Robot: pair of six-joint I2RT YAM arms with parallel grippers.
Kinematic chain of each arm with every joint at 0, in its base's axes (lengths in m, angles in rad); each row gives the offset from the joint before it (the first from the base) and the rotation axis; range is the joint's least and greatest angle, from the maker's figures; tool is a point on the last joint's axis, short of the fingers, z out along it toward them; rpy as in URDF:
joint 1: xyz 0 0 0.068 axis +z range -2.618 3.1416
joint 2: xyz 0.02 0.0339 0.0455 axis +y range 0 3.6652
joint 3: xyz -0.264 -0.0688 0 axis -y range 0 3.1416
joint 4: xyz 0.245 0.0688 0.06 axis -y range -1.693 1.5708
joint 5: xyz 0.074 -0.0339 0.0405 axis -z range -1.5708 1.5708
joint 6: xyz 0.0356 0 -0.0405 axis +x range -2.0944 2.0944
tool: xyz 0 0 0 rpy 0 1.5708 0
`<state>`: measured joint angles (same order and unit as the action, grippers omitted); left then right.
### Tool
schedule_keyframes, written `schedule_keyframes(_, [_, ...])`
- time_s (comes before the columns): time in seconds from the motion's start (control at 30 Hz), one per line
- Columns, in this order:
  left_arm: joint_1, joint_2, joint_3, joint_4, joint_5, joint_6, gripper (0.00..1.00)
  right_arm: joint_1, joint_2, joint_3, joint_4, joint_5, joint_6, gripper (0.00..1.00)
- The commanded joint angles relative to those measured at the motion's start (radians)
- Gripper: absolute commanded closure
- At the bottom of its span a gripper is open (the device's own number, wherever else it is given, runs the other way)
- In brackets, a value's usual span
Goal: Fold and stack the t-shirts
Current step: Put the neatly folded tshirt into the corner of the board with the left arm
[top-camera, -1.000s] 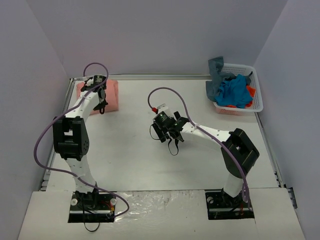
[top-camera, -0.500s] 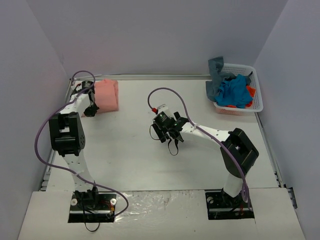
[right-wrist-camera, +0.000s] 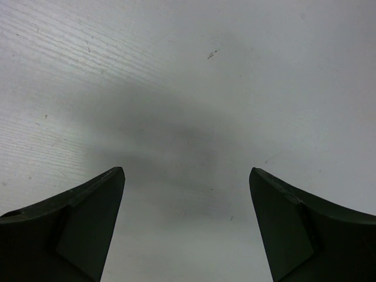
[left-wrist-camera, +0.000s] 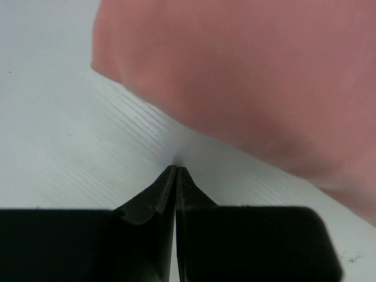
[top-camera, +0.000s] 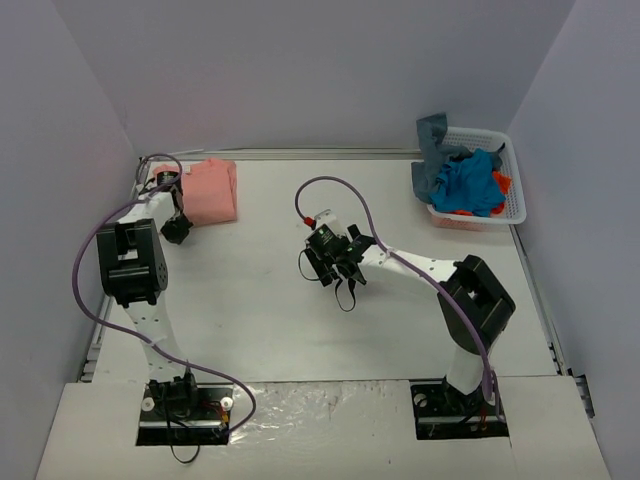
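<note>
Jaws pressed together on left gripper (left-wrist-camera: 176, 170) beside folded salmon-pink shirt (top-camera: 212, 190), spread empty on right gripper (right-wrist-camera: 186, 171); next likely: fetch blue shirt (top-camera: 470, 185) from basket (top-camera: 516, 190).

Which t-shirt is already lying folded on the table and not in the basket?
The salmon-pink cloth t-shirt at the far left corner. The bright blue, slate grey-blue and orange-red t-shirts are crumpled in the white plastic lattice basket.

Open table (top-camera: 260, 300) mid-field, pink t-shirt (top-camera: 212, 190) far-left, basket (top-camera: 516, 185) far-right corner.
</note>
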<state>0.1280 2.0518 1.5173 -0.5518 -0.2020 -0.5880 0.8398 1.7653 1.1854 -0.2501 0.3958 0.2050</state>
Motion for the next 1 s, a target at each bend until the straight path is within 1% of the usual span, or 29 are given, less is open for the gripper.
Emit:
schedule_keyframes(0.0, [0.03, -0.009, 0.02, 0.016, 0.012, -0.018, 0.98, 0.008, 0.014, -0.013, -0.014, 0.032, 0.005, 0.17])
schedule_keyframes(0.17, [0.05, 0.024, 0.061, 0.007, 0.03, -0.019, 0.98, 0.008, 0.029, -0.013, -0.014, 0.032, 0.004, 0.17])
schedule_keyframes(0.43, [0.099, 0.059, 0.09, 0.036, 0.085, -0.026, 0.98, 0.008, 0.054, -0.006, -0.015, 0.029, 0.001, 0.16])
schedule_keyframes(0.97, [0.105, 0.145, 0.19, 0.038, 0.116, -0.013, 0.98, 0.005, 0.106, 0.003, -0.017, 0.034, -0.003, 0.16])
